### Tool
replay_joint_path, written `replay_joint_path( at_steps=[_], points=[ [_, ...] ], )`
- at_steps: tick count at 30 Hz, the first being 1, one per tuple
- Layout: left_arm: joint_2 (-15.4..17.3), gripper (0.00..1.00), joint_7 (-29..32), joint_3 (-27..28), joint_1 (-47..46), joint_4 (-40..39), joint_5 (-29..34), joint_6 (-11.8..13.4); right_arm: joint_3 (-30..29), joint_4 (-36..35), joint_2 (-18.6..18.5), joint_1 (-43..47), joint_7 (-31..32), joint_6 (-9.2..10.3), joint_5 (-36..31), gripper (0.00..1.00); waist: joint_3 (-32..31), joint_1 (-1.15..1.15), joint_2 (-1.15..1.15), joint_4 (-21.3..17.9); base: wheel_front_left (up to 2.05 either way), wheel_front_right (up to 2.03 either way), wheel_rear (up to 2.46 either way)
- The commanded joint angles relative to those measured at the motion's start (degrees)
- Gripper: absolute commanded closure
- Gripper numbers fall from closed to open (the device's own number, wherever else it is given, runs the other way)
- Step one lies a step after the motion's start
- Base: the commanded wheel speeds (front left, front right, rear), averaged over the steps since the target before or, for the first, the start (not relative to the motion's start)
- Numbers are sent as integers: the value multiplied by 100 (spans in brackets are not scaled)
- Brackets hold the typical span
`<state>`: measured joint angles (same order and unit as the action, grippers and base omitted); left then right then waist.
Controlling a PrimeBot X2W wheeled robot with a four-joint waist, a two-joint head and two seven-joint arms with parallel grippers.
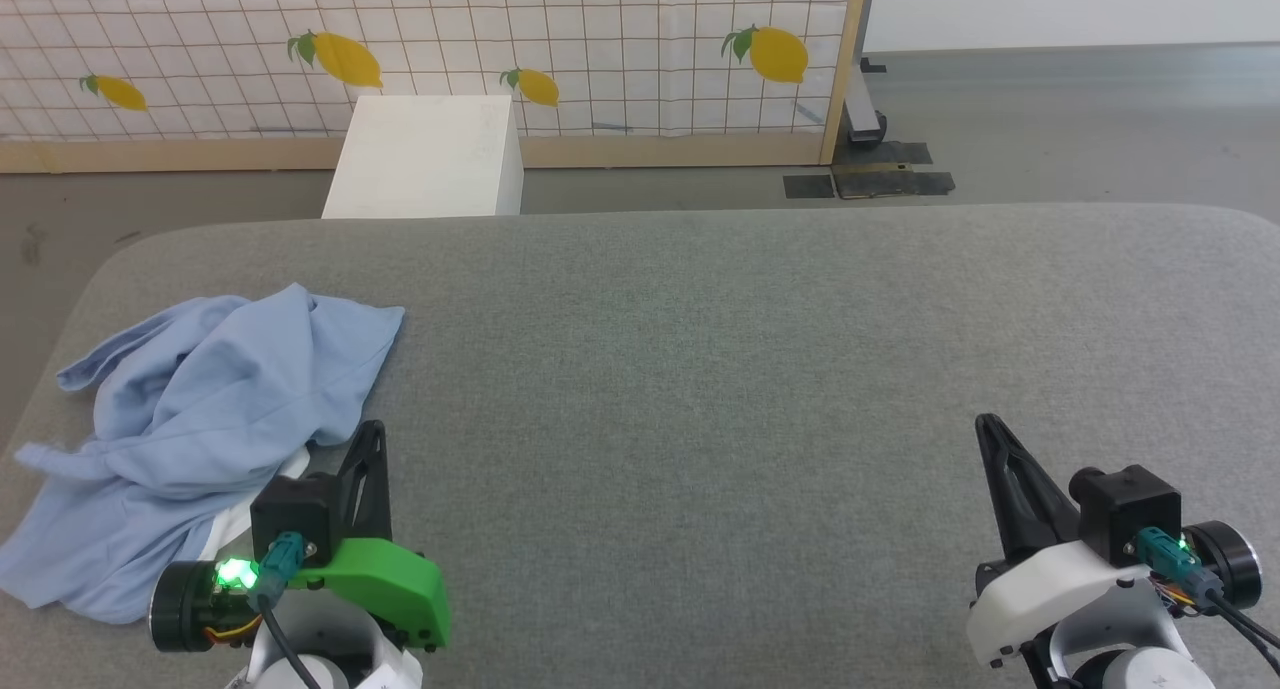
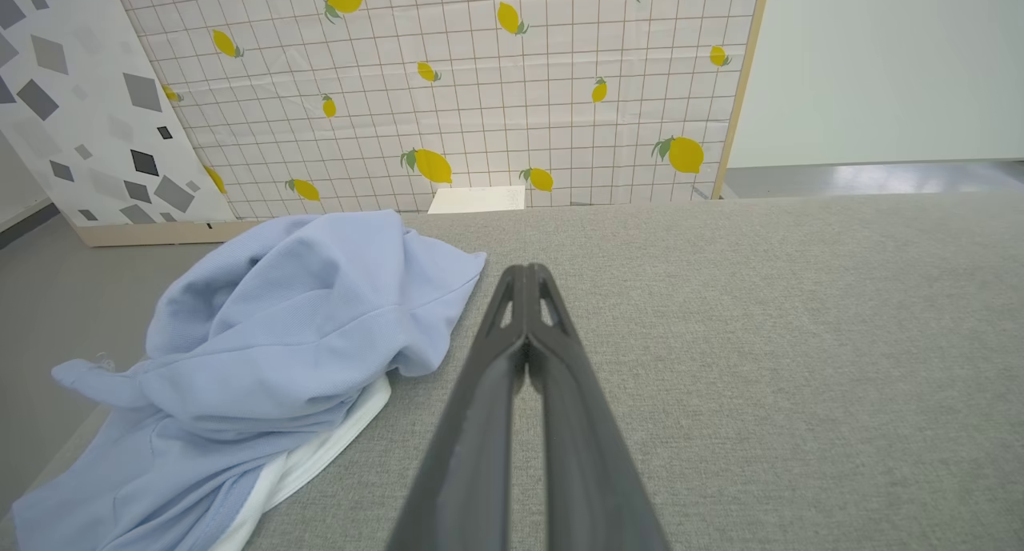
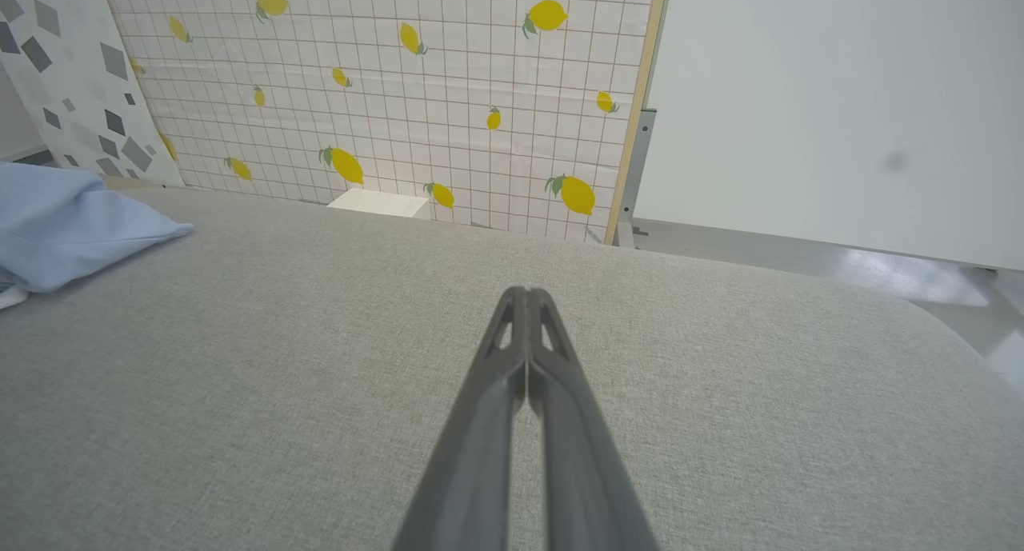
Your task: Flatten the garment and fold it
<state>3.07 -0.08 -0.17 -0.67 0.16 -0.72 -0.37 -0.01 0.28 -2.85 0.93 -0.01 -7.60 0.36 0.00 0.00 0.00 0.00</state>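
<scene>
We see the garment [image 1: 200, 419], a light blue shirt, lying crumpled in a loose heap on the left part of the grey, cloth-covered table [image 1: 750, 369], close to its left edge; a strip of white lining [image 2: 320, 447] peeks out from under the blue folds on the side nearest us; nothing of it is spread flat or folded. Our left pincer [image 1: 372, 429] sits low at the near left, its two dark fingers [image 2: 480, 423] pressed together with no gap and nothing between them; it lies just beside the right edge of the heap, and we cannot tell whether it brushes the cloth; in the left wrist view its tip points over bare table, with the garment to its left. Our right pincer [image 1: 985, 424] sits at the near right, likewise closed tight and empty, well apart from the garment; in the right wrist view it points over bare grey cloth, and a corner of the blue shirt shows at that view's left edge. Beyond the table a white box [image 1: 425, 154] stands on the grey floor [image 1: 1050, 119], against a grid-patterned screen [image 1: 600, 49] printed with yellow lemons.
</scene>
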Motion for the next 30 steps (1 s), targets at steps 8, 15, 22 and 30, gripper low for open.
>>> replay_joint_path(
  at_steps=[8, 15, 22, 30],
  points=[
    [-19, 100, 8, 17, 67, -16, 72, 37, 1, -28, -3, -93, 1, 11, -36, 100, 0, 0, 0, 0, 0, 0, 0],
    [1, 0, 0, -20, -1, 1, -31, -2, 0, 5, 0, 4, 0, -1, 2, 0, 0, 0, 0, 0, 0, 0, 0],
    [0, 0, -67, -102, -38, 70, -96, 33, -21, 24, 0, -4, -58, 0, 16, 0, 0, 0, 0, 29, 0, 0, 0],
    [4, 0, -159, -195, -90, 176, -176, 80, -39, 53, 0, -15, -138, 0, 28, 0, -4, 0, 0, 173, 0, 0, 0]
  ],
)
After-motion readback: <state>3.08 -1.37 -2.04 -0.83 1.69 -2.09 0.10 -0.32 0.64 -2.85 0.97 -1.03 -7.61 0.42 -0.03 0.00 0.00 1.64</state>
